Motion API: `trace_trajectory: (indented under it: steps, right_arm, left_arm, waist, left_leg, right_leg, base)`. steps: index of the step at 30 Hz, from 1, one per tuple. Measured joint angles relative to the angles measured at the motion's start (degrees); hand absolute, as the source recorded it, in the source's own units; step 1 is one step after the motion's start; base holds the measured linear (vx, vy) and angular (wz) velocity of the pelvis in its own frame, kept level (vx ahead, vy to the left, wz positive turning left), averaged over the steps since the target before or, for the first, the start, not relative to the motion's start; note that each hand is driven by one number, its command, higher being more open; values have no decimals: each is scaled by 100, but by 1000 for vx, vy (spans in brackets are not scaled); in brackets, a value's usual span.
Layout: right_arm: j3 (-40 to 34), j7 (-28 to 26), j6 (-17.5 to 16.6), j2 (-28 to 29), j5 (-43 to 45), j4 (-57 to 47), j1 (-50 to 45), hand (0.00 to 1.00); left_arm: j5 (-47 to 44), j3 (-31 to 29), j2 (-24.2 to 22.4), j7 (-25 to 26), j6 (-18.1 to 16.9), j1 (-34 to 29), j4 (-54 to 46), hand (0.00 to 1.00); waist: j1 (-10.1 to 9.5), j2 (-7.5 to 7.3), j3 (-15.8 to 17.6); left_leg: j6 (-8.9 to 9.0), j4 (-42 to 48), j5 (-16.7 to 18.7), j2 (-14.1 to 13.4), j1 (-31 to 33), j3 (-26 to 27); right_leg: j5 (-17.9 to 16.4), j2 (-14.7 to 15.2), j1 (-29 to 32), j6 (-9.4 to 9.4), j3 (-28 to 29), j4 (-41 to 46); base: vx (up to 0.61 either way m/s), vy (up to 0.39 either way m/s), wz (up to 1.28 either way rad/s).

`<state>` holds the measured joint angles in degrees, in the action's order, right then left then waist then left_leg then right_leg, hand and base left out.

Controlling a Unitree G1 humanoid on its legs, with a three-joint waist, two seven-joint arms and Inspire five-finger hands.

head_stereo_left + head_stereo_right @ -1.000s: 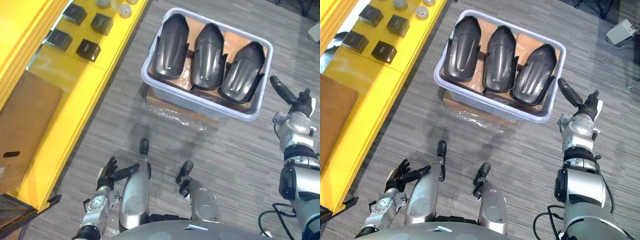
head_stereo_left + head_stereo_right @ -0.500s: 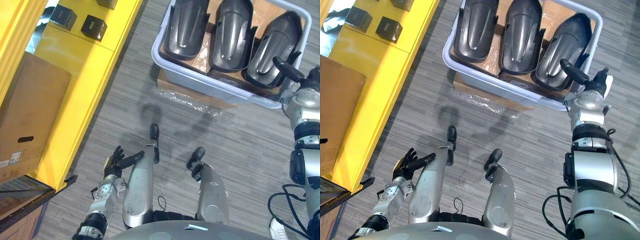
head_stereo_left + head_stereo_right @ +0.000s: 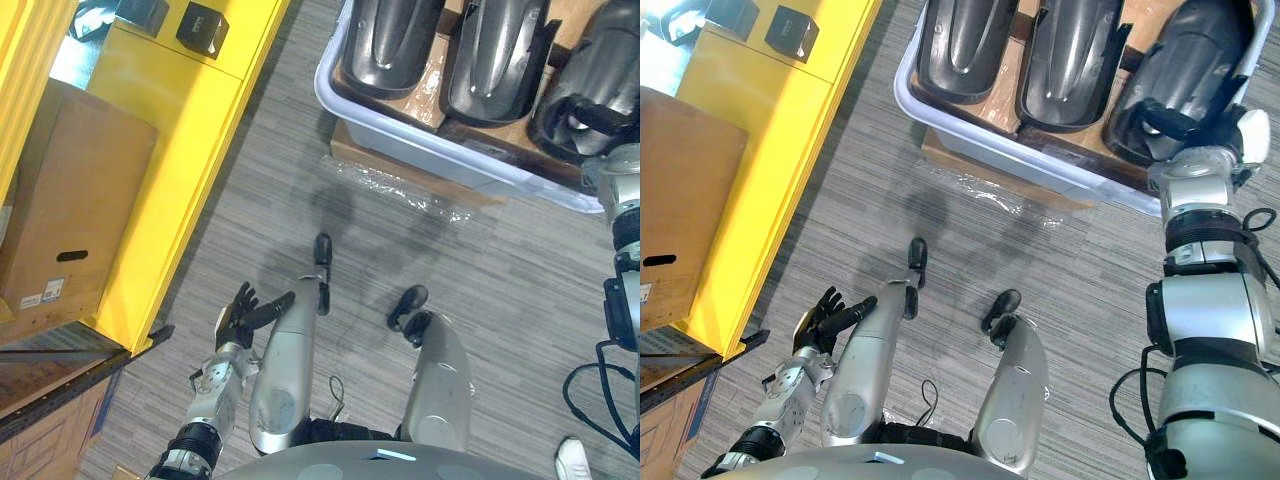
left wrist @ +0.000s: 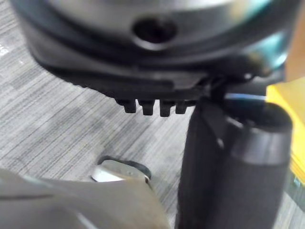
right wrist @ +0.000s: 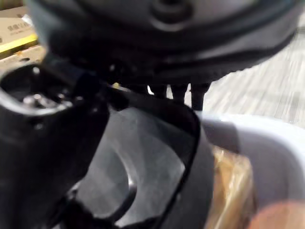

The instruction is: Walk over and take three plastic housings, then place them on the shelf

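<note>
Three black plastic housings lie side by side in a pale bin [image 3: 1040, 160] on the floor ahead: the left housing [image 3: 960, 45], the middle housing [image 3: 1075, 50] and the right housing [image 3: 1195, 70]. My right hand [image 3: 1175, 125] reaches over the bin's near wall to the near end of the right housing; its thumb [image 5: 47, 143] lies in that housing's hollow [image 5: 138, 176] and its fingers [image 5: 178, 90] look straight, so it is open. My left hand [image 3: 235, 312] hangs low by my side, open, fingers spread over the grey floor.
A yellow shelf [image 3: 170, 130] runs along the left, with small black boxes [image 3: 203, 28] on it and a cardboard box [image 3: 70, 210] nearer me. The bin rests on flat cardboard [image 3: 400, 168] with clear film. Another cardboard box [image 3: 40, 440] stands at the lower left.
The whole picture has shifted as I came closer to the bin. My right hand has gone from beside the bin to the near end of the right housing.
</note>
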<state>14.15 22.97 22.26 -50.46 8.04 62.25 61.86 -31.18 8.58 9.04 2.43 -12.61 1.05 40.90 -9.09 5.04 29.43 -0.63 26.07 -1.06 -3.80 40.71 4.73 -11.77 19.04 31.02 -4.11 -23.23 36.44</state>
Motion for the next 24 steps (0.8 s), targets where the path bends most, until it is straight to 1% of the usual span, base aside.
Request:
trace_trajectory:
  steps: [2, 7, 9, 10, 12, 16, 18, 21, 23, 24]
  right_arm:
    - [24, -24, 105, -136, -110, 22, 0, 0]
    - [181, -25, 216, -166, -577, 234, -3, 0]
    - [183, -126, 239, -159, -738, 242, -15, 0]
    - [184, -277, 217, -113, -774, 282, -41, 0]
    - [176, -276, 180, 8, -789, 263, -43, 0]
    - [164, -228, 18, 73, -1091, 254, -60, 0]
    - [169, -173, -91, 77, -1213, 253, -141, 0]
    - [167, 5, -369, 96, -1214, 213, -296, 0]
    - [155, 137, -628, 97, -1226, 199, -425, 0]
    - [153, 158, -680, 97, -1228, 185, -471, 0]
  left_arm:
    - [-22, -1, 5, -18, -5, 6, -10, 100]
    - [-33, 0, 15, -13, -2, 6, -20, 100]
    - [-33, 0, 15, -13, 6, 6, -25, 100]
    - [-39, 0, 15, -14, 7, 6, -30, 100]
    - [-73, 3, 15, -15, 15, 6, -31, 100]
    - [-200, 20, 35, -19, 21, 5, -42, 100]
    - [-200, 23, 35, -23, 20, 5, -44, 100]
    - [-198, 23, 36, -25, 18, 5, -42, 100]
    - [-198, 23, 31, -25, 18, 5, -39, 100]
    - [-198, 23, 26, -25, 18, 5, -39, 100]
  waist:
    - [0, 0, 0]
    - [6, -1, -1]
    - [5, -2, -1]
    - [3, -2, -1]
    - [6, -2, -2]
    - [-3, -9, -7]
    - [-14, -11, -8]
    - [-11, -13, -10]
    - [0, -15, -10]
    - [-1, -17, -10]
  left_leg:
    - [-17, 8, 5, -11, 66, 1]
    - [7, 2, -25, -64, 67, 42]
    - [10, -13, -35, -66, 58, 46]
    - [1, -21, -46, -68, 51, 48]
    - [-5, -22, -50, -71, 36, 50]
    - [4, -30, -34, -69, -73, 44]
    - [-20, -39, -19, -78, -109, 53]
    - [-31, -56, -33, -93, -127, 103]
    - [-60, -88, -96, -105, -197, 133]
    - [-60, -105, -97, -109, -233, 137]
  right_leg:
    - [-41, 4, 68, -2, -12, 54]
    - [-34, -7, 84, 15, -16, 75]
    - [-30, -8, 82, 23, -17, 75]
    - [-29, -9, 78, 28, -21, 75]
    - [-29, -10, 64, 30, -23, 75]
    - [-31, -12, -97, 30, -78, 38]
    - [-34, -9, -145, 29, -97, 33]
    - [-29, -11, -158, 19, -102, 14]
    - [-7, -27, -229, 0, -101, -38]
    - [-1, -36, -269, -7, -104, -66]
  base:
    - [-30, -36, 4]
    - [13, -14, -1]
    - [37, -19, 0]
    - [49, -25, 0]
    - [42, -21, 1]
    - [20, -11, 5]
    - [4, -10, 7]
    - [0, 0, 0]
    - [41, -14, -2]
    - [46, -19, -2]
